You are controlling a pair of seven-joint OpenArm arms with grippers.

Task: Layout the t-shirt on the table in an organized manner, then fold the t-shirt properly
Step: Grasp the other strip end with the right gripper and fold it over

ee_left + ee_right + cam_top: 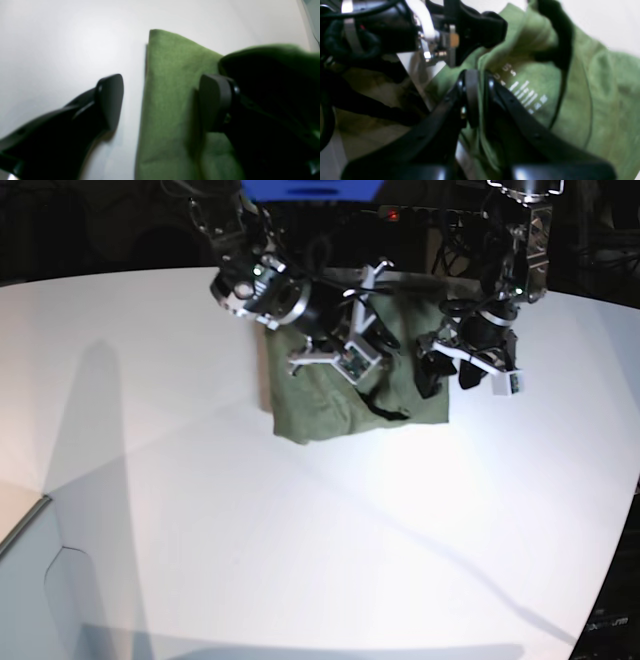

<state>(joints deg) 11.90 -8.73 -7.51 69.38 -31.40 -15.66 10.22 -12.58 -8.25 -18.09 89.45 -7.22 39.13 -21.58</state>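
Right gripper (475, 100) clenched on t-shirt (595, 100) | neck label (525, 92) print unreadable | left gripper (160, 102) released

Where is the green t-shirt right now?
In the base view the t-shirt lies on the far middle of the white table, between the two arms, with the right gripper pinching its fabric.

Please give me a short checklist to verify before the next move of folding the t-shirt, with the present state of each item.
1. Right gripper shut on the t-shirt: ok, jaws closed with cloth pinched near the neck print.
2. Left gripper open: ok, jaws wide.
3. Left gripper placed over a shirt edge: ok, one finger over cloth, the other over the table.
4. Shirt lies flat: not ok, bunched in the base view.
5. Shirt fully on the table: ok.
6. Arms apart from each other: cannot tell.
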